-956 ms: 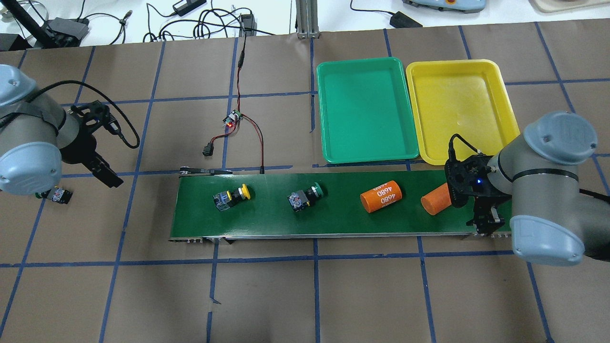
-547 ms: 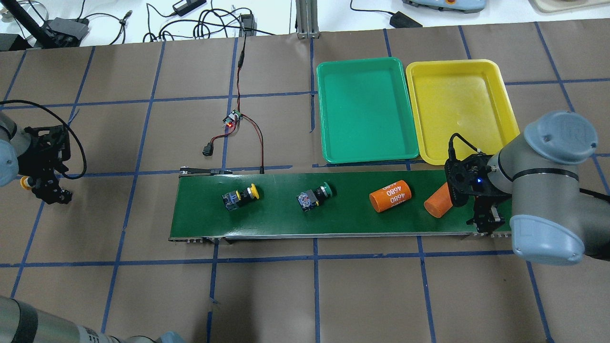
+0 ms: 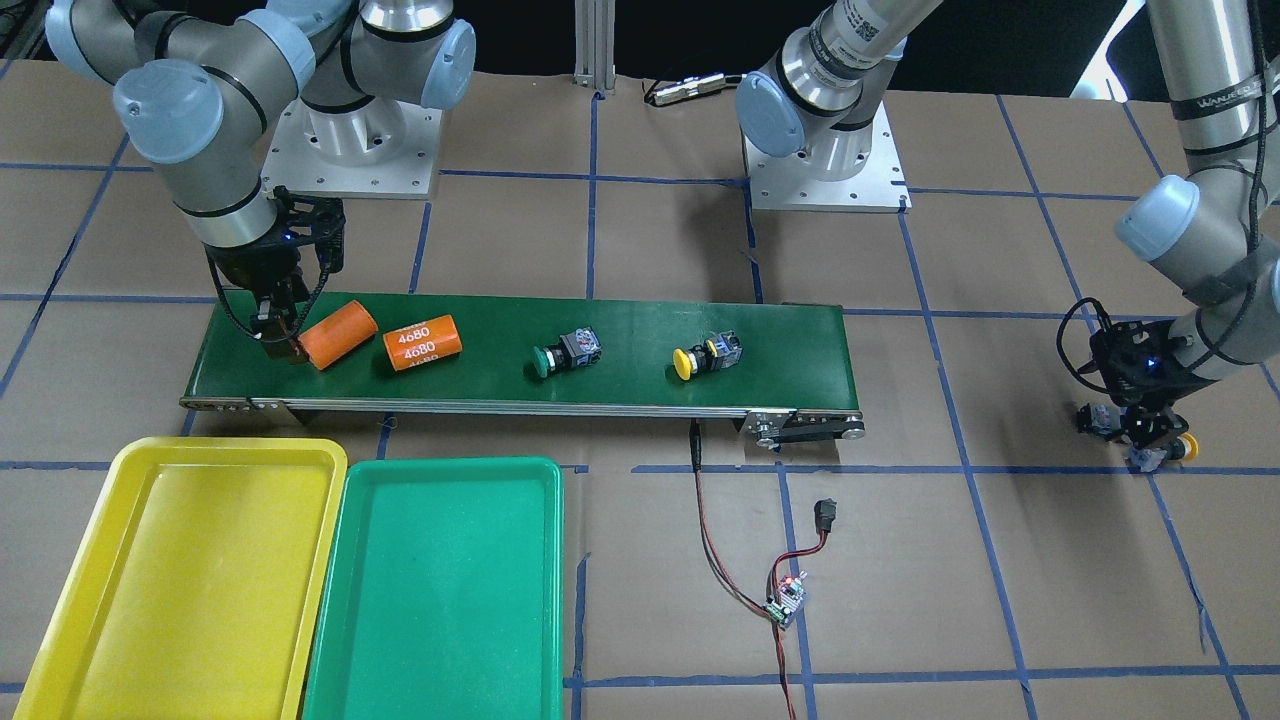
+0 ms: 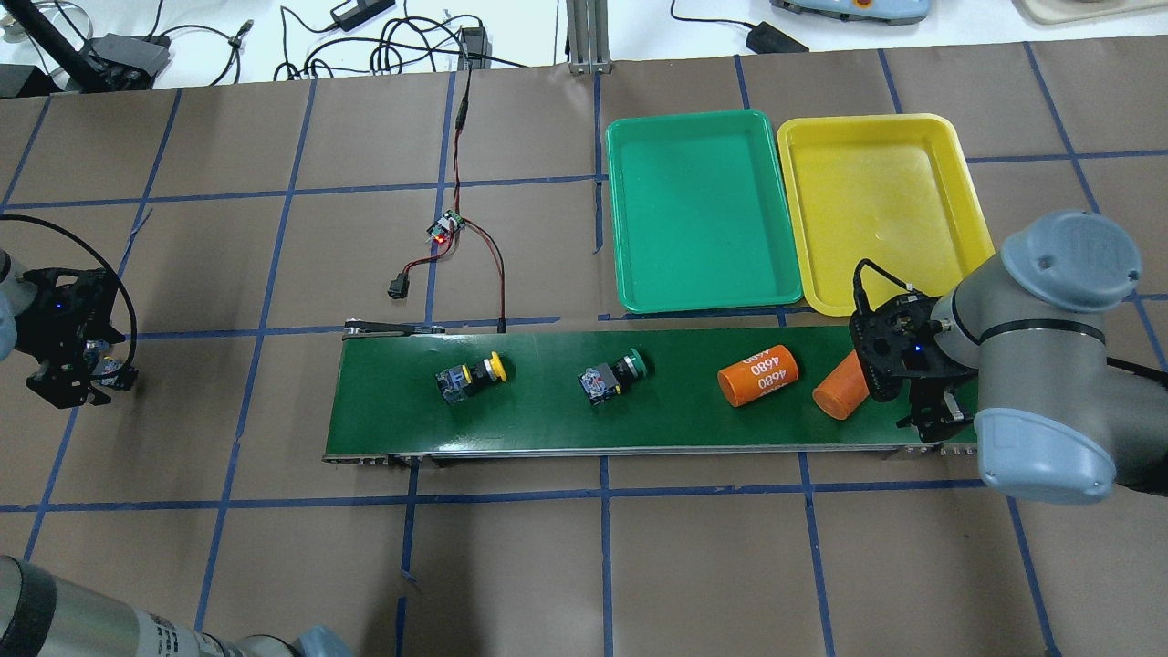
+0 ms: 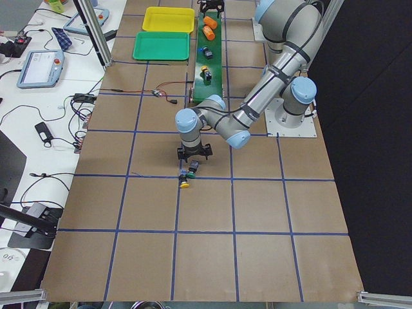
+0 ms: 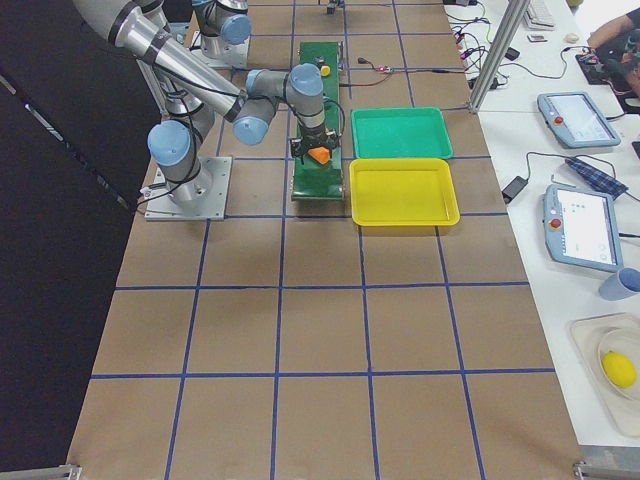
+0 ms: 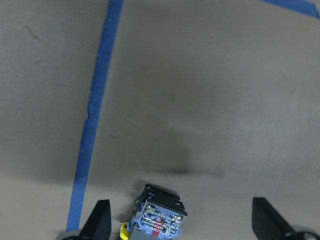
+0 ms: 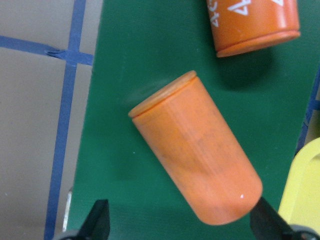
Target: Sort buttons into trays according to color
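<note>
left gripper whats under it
A yellow button lies on the table between the open jaws of the left gripper. The wrist view shows its contact block; the cap is mostly out of frame. From overhead the gripper covers most of it.

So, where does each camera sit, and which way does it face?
Front-facing: across the table, facing the robot; both arms show.
Overhead: behind the robot, down on the conveyor belt; both arms.
Exterior left: table's end; left arm near.
Exterior right: opposite end; right arm near.
Left wrist: down past left end effector onto a button.
Right wrist: past right end effector onto an orange cylinder.
Front-facing, overhead share green tray and yellow tray.
</note>
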Motion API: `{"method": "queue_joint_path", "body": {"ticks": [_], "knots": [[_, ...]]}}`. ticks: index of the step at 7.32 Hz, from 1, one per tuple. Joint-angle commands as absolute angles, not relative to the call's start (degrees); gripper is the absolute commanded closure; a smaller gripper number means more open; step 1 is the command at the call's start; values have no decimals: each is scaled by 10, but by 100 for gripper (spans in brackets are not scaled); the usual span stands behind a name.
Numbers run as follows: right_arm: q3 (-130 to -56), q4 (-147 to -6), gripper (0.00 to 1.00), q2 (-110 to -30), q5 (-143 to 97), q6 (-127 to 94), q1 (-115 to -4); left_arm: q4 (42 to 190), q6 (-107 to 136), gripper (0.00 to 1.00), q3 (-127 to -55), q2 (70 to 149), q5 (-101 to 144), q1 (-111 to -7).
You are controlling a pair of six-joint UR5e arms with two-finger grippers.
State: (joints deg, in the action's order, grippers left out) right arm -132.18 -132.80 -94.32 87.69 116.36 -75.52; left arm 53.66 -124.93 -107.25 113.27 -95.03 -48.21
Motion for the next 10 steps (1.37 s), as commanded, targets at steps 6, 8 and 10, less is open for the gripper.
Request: {"method": "queue_joint_path", "body": {"ticks": [6, 8, 10], "knots": [[-1281, -1332, 0, -904, 877, 1119, -759, 470, -1303, 100, -1075, 1155, -900, -461], [-1282, -1331, 0, -904, 877, 1121, -762, 532, -1164, 100, -1077, 1101, -891, -484], [-1285, -1330, 0, -904, 876, 1119, -762, 628, -1024, 100, -1073, 1016, -895, -609]]}}
